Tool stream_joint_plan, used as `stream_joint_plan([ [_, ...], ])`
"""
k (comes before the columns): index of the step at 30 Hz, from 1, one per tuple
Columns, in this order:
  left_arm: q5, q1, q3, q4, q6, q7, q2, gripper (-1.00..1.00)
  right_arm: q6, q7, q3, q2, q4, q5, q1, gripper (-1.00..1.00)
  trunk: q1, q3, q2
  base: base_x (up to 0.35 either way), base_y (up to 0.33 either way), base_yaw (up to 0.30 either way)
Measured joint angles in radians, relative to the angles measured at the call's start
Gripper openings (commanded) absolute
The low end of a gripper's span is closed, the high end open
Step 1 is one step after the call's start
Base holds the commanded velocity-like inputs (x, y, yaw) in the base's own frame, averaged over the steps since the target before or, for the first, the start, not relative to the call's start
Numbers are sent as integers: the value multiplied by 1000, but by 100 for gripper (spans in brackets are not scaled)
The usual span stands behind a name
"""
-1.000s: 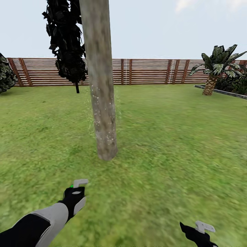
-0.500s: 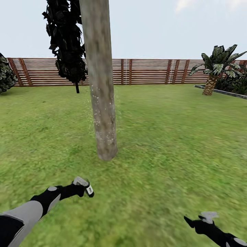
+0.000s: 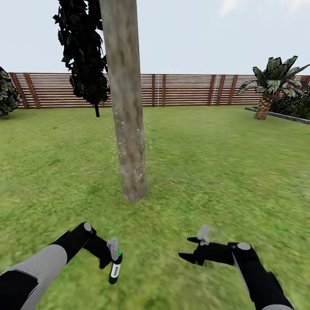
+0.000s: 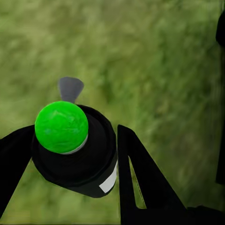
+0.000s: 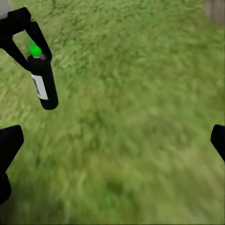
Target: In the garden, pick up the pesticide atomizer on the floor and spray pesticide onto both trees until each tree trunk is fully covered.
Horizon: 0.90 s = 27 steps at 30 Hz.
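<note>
Head view shows the left gripper [image 3: 113,254] low over the grass [image 3: 215,172], its two fingers closed on the upper end of the pesticide atomizer [image 3: 115,269], a small dark bottle with a white label and a green cap. The bottle hangs below the fingers with its long axis close to vertical, cap uppermost and base toward the ground. The left wrist view confirms the grip: the green cap [image 4: 61,126] sits between the black fingers [image 4: 140,173], which press the bottle's dark shoulder on either side. The right gripper [image 3: 193,252] is level with it and points toward the left arm, well apart from the bottle; in the right wrist view its fingertips [image 5: 9,145] stand at the two edges of the picture, so the jaws are wide and empty, and the atomizer [image 5: 42,82] is seen ahead of them, tilted slightly. The tree trunk [image 3: 127,129] stands upright beyond both arms, nearer the left arm's side than the right, with pale specks over its lower part. The deciding relation, in my judgement, is that the trunk lies forward and above the held bottle while the bottle's top faces upward, not at the bark; the left arm, being the nearer and the one loaded, would need to lift and turn the bottle toward the trunk. The upper trunk carries no specks.
</note>
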Motion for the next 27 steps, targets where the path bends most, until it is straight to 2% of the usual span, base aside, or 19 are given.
stream_joint_plan([
  [1, -17, 0, 0, -12, 11, -13, -8, -100, 19, -1, 2, 26, -7, 9, -2, 100, 0, 0, 0, 0, 0, 0],
  [3, -48, 0, -2, -21, 18, -29, -14, -100, 31, 3, 5, 47, -11, 36, -21, 100, 0, 0, 0, 0, 0, 0],
  [4, -82, 0, -2, -25, 21, -44, -18, -100, 35, 5, 22, 54, -13, 54, -29, 100, 0, 0, 0, 0, 0, 0],
  [5, -119, 0, -1, -30, 22, -57, -26, -100, 37, 6, 64, 57, -14, 64, -33, 100, 0, 0, 0, 0, 0, 0],
  [7, -199, 0, -1, -35, 25, -75, -42, -100, 39, 7, 188, 60, -15, 72, -37, 100, 0, 0, 0, 0, 0, 0],
  [8, -233, 0, 0, -37, 25, -89, -50, -100, 39, 7, 234, 61, -15, 74, -37, 100, 0, 0, 0, 0, 0, 0],
  [9, -245, 0, 0, -39, 25, -95, -56, -100, 39, 6, 251, 62, -15, 75, -38, 100, 0, 0, 0, 0, 0, 0],
  [10, -251, 0, 1, -42, 25, -98, -66, -100, 40, 6, 261, 62, -15, 77, -38, -100, 0, 0, 0, 0, 0, 0],
  [14, -302, 0, 1, -66, 25, -125, -104, -100, 40, 7, 270, 63, -15, 132, -38, -100, 0, 0, 0, 0, 0, 0],
  [16, -311, 0, 1, -68, 23, -127, -125, -100, 40, 7, 271, 64, -30, 140, -38, -100, 0, 0, 0, 0, 0, 0],
  [19, -316, 0, 1, -69, 22, -128, -176, -100, 40, 7, 271, 65, -48, 143, -38, -100, 0, 0, 0, 0, 0, 0],
  [22, -322, 0, 0, -69, 22, -128, -221, -100, 40, 7, 271, 82, -80, 143, -38, -100, 0, 0, 0, 0, 0, 0],
  [27, -322, 0, 0, -121, 25, -128, -248, -100, 40, 7, 272, 85, -93, 144, -38, -100, 0, 0, 0, 0, 0, 0],
])
